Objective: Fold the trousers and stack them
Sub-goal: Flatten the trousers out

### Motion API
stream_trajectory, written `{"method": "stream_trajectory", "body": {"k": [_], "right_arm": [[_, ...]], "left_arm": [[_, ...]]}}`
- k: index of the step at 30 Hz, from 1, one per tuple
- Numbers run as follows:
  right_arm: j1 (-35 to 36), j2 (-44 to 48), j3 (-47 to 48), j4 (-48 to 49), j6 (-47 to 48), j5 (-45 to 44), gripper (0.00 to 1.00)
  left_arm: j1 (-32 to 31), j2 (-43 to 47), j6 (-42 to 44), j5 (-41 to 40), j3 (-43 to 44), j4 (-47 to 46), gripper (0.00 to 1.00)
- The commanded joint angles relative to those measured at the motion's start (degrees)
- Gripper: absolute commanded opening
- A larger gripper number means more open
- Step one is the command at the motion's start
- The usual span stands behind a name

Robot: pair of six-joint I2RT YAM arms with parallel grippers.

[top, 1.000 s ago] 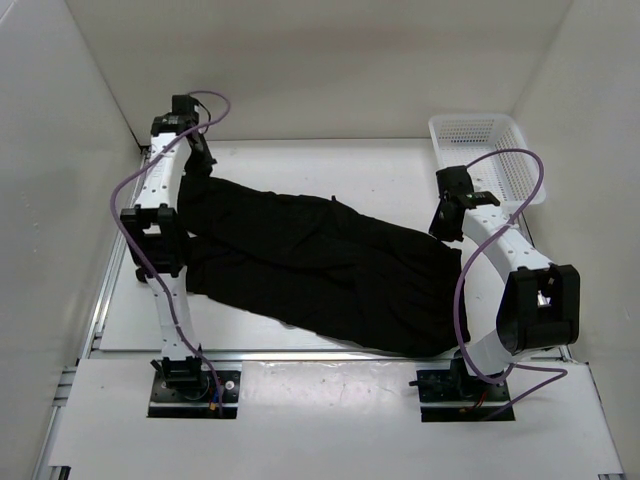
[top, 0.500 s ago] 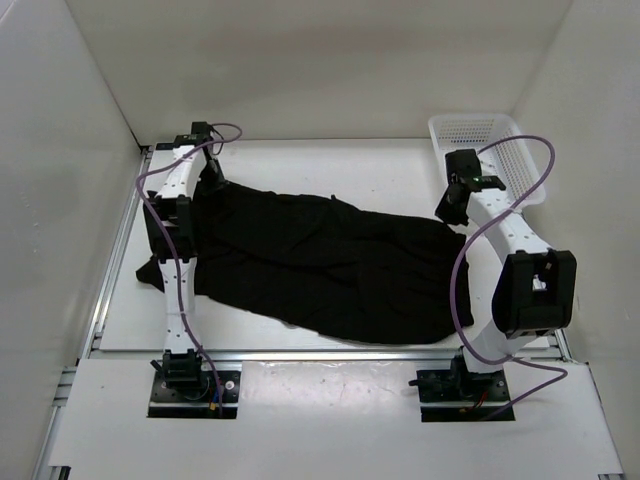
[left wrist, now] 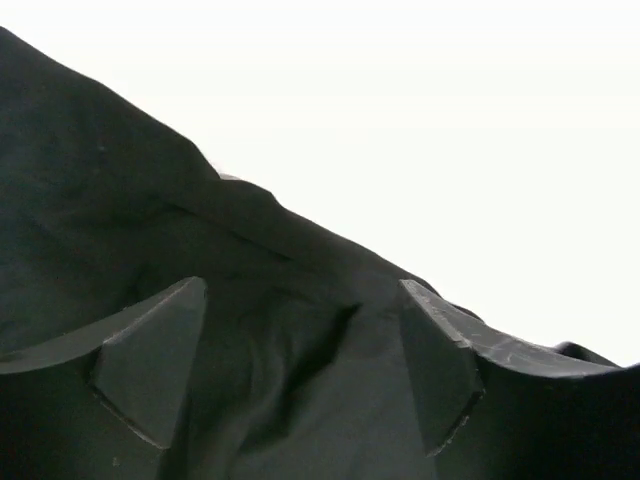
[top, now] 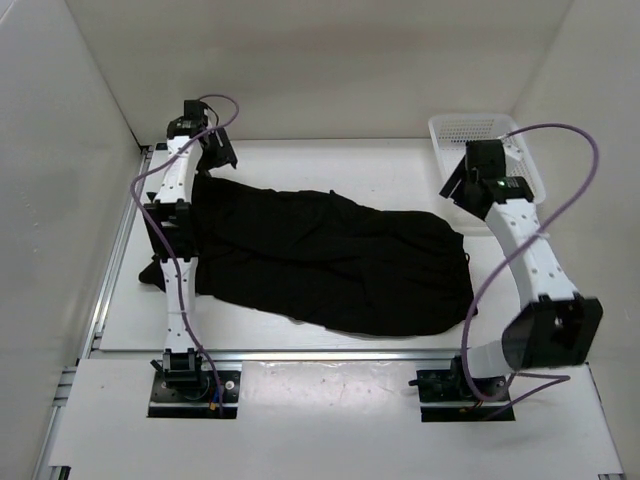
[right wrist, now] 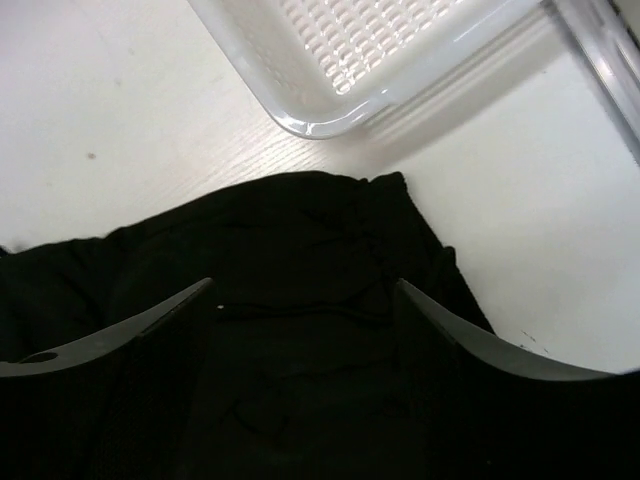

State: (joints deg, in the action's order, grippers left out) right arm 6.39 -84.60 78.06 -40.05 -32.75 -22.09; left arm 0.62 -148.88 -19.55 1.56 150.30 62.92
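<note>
The black trousers (top: 320,260) lie spread out across the table, from the back left to the front right. My left gripper (top: 220,152) hovers open over their back-left corner. In the left wrist view its fingers (left wrist: 150,360) stand wide apart, with wrinkled fabric (left wrist: 290,370) below and nothing between them. My right gripper (top: 456,186) hangs open above the right end of the trousers. In the right wrist view the gripper (right wrist: 304,285) frames the trousers' edge (right wrist: 330,240) and holds nothing.
A white perforated basket (top: 480,135) stands at the back right corner, right behind the right gripper; its rim (right wrist: 330,125) shows in the right wrist view. White walls close in the table on three sides. A bit of black cloth (top: 150,275) pokes out beside the left arm.
Both grippers were shut on the trousers and have opened and let go. The right one has risen and drawn back towards the far side. The trousers have settled flat.
</note>
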Motion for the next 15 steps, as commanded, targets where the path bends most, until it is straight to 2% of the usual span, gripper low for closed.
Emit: {"method": "stream_trajectory", "body": {"k": [1,2,3,4,5,6,7,9,10,11,12,13,14,15], "right_arm": [[-0.24,8.20,-1.06,-3.36,0.58,-3.66,0.74],[-0.76,11.18,-1.94,-3.97,1.11,-4.36,0.71],[-0.77,12.60,-3.86,-4.85,0.59,-4.37,0.62],[-0.77,14.09,-5.10,-6.08,0.58,-4.37,0.41],[-0.77,17.15,-6.50,-6.61,0.06,-3.50,0.29],[-0.77,18.75,-10.00,-6.62,-0.46,-1.14,0.18],[-0.77,20.33,-12.04,-6.62,-0.47,0.71,0.11],[-0.77,24.82,-17.91,-7.84,-1.09,4.14,0.09],[-0.77,27.62,-19.95,-7.85,-1.69,7.64,0.10],[-0.77,28.95,-21.79,-8.37,-1.70,9.59,0.19],[-0.77,30.18,-25.03,-8.37,-1.70,11.43,0.25],[-0.77,32.19,-26.54,-8.37,-1.70,12.93,0.31],[-0.25,33.00,-27.78,-8.37,-1.70,14.42,0.43],[-0.24,33.61,-28.66,-8.98,-2.22,15.57,0.50]], "left_arm": [[-0.18,13.56,-0.22,0.47,-2.62,-2.61,0.85],[-0.18,16.57,-0.22,-0.59,-4.47,-4.01,0.79],[-0.18,19.74,-0.75,-4.16,-9.10,-4.03,0.61],[-0.18,22.99,-1.80,-6.29,-12.10,-4.55,0.17],[0.51,29.37,-2.50,-8.05,-15.35,-4.56,0.10],[2.52,32.48,-4.42,-9.02,-22.78,-5.16,0.10],[4.11,35.56,-5.49,-8.25,-26.86,-5.17,0.10],[9.97,44.61,-7.42,-3.18,-36.26,-7.61,0.10],[11.75,47.60,-7.95,-2.28,-45.61,-8.15,0.10],[13.25,52.76,-8.57,-2.27,-49.89,-8.16,0.11],[15.53,55.25,-10.49,-3.14,-53.93,-8.16,0.19],[16.33,57.62,-11.46,-3.14,-61.80,-8.16,0.23],[16.34,61.65,-12.43,-3.14,-65.53,-8.16,0.27],[17.12,63.43,-13.40,-3.67,-68.88,-8.68,0.34]]}}
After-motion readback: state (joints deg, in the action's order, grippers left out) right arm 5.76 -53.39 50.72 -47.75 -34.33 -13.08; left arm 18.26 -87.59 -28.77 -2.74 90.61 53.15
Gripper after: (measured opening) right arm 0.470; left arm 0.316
